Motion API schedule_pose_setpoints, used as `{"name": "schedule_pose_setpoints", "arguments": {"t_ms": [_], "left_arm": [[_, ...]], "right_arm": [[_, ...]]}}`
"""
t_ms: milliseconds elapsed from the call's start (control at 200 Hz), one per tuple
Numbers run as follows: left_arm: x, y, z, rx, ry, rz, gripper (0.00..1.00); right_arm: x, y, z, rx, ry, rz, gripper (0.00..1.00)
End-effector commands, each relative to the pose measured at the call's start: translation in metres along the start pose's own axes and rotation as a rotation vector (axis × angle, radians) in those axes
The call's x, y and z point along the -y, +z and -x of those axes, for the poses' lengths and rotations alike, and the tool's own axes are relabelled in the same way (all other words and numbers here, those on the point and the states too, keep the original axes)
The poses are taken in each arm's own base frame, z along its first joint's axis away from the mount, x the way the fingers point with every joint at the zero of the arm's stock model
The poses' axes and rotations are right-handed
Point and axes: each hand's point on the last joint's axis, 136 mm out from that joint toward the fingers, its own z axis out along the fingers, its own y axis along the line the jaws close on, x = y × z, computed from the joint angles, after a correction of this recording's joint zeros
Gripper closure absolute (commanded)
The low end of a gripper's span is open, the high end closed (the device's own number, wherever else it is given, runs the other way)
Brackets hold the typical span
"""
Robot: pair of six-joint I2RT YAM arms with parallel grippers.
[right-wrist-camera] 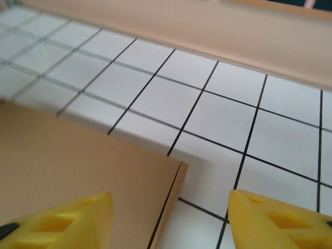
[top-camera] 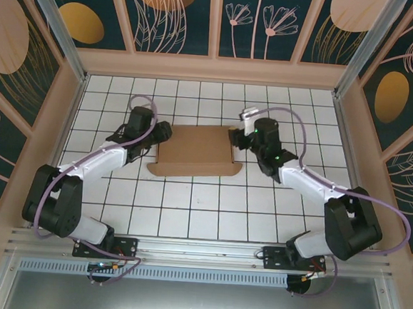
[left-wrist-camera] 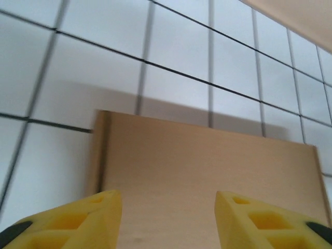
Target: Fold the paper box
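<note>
The paper box (top-camera: 196, 152) is a flat brown cardboard shape lying in the middle of the white gridded table (top-camera: 188, 210), with a flap edge along its front. My left gripper (top-camera: 163, 132) is at the box's left end; in the left wrist view its yellow fingers (left-wrist-camera: 93, 218) stand apart over the cardboard panel (left-wrist-camera: 207, 166), holding nothing. My right gripper (top-camera: 236, 137) is at the box's right end. In the right wrist view it (right-wrist-camera: 171, 196) is open above the box's corner (right-wrist-camera: 78, 166), where a thin side flap runs along the edge.
Wooden walls (top-camera: 213, 69) enclose the table at the back and sides. Both arm bases sit on the metal rail (top-camera: 199, 253) at the near edge. Bare grid tiles lie in front of and behind the box.
</note>
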Motion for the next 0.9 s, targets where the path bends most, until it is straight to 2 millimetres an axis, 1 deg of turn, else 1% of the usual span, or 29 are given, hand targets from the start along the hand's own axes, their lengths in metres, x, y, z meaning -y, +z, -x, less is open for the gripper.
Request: {"name": "schedule_pose_setpoints", "arguments": {"t_ms": [0,85,155,195,235,325,405,505,550,656,676,686,701,821,891], "left_arm": [[-0.008,0.0,0.002,0.008,-0.035,-0.065,0.48],[-0.009,0.008,-0.01,-0.06,0.035,-0.067,0.46],[-0.012,0.011,-0.017,-0.087,0.077,-0.069,0.44],[-0.014,0.015,-0.018,-0.093,0.104,-0.069,0.44],[-0.021,0.019,-0.022,-0.109,0.126,-0.048,0.44],[-0.031,0.031,-0.028,-0.169,0.121,-0.042,0.45],[-0.031,0.04,-0.036,-0.217,0.115,-0.076,0.48],[-0.033,0.048,-0.042,-0.263,0.126,-0.091,0.52],[-0.037,0.05,-0.044,-0.276,0.13,-0.091,0.55],[-0.037,0.049,-0.043,-0.28,0.127,-0.156,0.63],[-0.035,0.049,-0.042,-0.283,0.126,-0.171,0.65],[-0.039,0.052,-0.046,-0.301,0.12,-0.168,0.66],[-0.039,0.054,-0.048,-0.312,0.118,-0.175,0.67],[-0.039,0.061,-0.053,-0.363,0.145,-0.192,0.76],[-0.044,0.064,-0.057,-0.377,0.14,-0.191,0.8]], "right_arm": [[-0.003,0.01,-0.018,-0.072,0.244,0.142,0.41],[0.001,0.016,-0.025,-0.096,0.398,0.218,0.41],[0.004,0.024,-0.036,-0.161,0.499,0.247,0.41],[0.005,0.029,-0.041,-0.198,0.525,0.256,0.39],[0.005,0.033,-0.049,-0.229,0.536,0.265,0.38],[0.002,0.038,-0.061,-0.259,0.564,0.295,0.34],[-0.002,0.041,-0.07,-0.274,0.603,0.329,0.32],[-0.002,0.043,-0.081,-0.293,0.63,0.328,0.29],[-0.001,0.044,-0.087,-0.303,0.642,0.322,0.29],[-0.004,0.041,-0.094,-0.293,0.693,0.369,0.28],[-0.003,0.04,-0.096,-0.293,0.705,0.369,0.28],[-0.002,0.04,-0.097,-0.293,0.712,0.368,0.28],[-0.001,0.04,-0.098,-0.294,0.719,0.365,0.28],[0.008,0.036,-0.11,-0.283,0.771,0.325,0.28],[0.006,0.037,-0.118,-0.304,0.785,0.328,0.27]]}}
